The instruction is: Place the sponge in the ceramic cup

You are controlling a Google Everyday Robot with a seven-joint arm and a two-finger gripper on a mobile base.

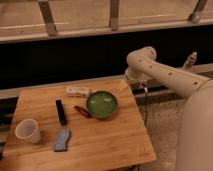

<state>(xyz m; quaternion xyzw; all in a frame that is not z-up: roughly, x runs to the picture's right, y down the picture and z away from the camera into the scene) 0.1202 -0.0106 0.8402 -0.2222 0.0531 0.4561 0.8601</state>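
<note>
A grey-blue sponge (pixel 62 140) lies flat near the front left of the wooden table (pixel 115 140). Just to its left stands a white ceramic cup (pixel 28 131), upright and apart from the sponge. My white arm (pixel 160 74) bends over the table's far right corner. The gripper (pixel 191 60) hangs down at the end of the arm near the table's back right edge, well away from the sponge and the cup and holding nothing I can see.
A green bowl (pixel 102 104) sits mid-table with a red object (pixel 82 111) at its left edge. A black bar (pixel 60 111) lies above the sponge, and a white packet (pixel 78 91) sits near the back edge. A dark wall and railing run behind the table.
</note>
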